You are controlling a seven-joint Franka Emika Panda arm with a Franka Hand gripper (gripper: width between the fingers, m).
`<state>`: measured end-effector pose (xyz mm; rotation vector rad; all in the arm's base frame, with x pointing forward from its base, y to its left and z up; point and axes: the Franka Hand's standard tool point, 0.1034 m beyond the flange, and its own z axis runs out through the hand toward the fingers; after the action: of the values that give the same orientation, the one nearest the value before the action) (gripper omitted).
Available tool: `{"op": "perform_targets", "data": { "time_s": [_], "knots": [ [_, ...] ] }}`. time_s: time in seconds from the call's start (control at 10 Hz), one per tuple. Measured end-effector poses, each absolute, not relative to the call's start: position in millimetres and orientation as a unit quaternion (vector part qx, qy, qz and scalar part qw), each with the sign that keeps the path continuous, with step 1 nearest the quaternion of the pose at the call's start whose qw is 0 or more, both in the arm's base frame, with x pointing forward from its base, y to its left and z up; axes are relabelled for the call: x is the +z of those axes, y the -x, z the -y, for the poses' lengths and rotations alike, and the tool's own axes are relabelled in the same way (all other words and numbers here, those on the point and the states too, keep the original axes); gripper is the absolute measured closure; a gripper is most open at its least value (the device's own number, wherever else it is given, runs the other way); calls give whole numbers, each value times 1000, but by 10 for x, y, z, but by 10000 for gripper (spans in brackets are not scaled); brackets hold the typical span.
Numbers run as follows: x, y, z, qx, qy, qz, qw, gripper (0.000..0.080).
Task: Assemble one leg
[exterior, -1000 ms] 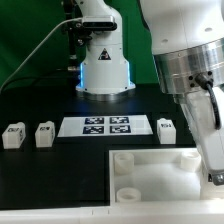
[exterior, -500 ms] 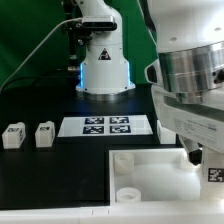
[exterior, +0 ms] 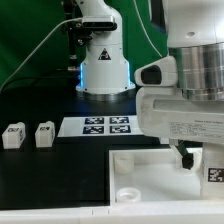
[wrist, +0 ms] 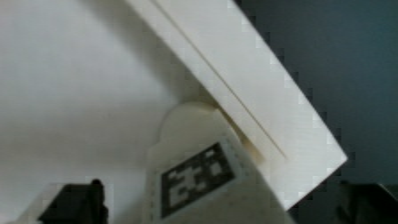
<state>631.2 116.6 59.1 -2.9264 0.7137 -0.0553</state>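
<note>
A leg (exterior: 212,172), a small white block with a black-and-white tag, stands on the white panel (exterior: 150,172) near its edge on the exterior view's right. My gripper (exterior: 200,160) hangs over this leg. In the wrist view the leg (wrist: 210,172) sits between my two dark fingertips (wrist: 75,203), with a gap on each side. The gripper (wrist: 219,205) is open and straddles the leg. Two more legs (exterior: 12,136) (exterior: 44,134) stand on the black table at the exterior view's left.
The marker board (exterior: 105,126) lies behind the panel. The panel has round sockets (exterior: 122,160) at its corners. The arm's base (exterior: 103,70) stands at the back. My wrist hides the table to the right of the marker board.
My wrist has swung toward the exterior view's left and now covers the leg that stood right of the marker board. The leg at the gripper has stayed in place.
</note>
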Motion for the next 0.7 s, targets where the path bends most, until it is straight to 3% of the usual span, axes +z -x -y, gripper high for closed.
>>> {"op": "perform_targets", "data": {
  "time_s": [0.2, 0.4, 0.5, 0.6, 0.7],
  "knots": [
    [630, -6371, -1163, -40, 993, -99, 40, 151],
    [624, -6366, -1156, -38, 991, -123, 41, 191],
    [624, -6366, -1159, -37, 987, -148, 43, 372],
    [624, -6363, -1171, -33, 975, -214, 48, 372],
    [621, -6361, -1160, -30, 962, -266, 50, 506]
  ]
}}
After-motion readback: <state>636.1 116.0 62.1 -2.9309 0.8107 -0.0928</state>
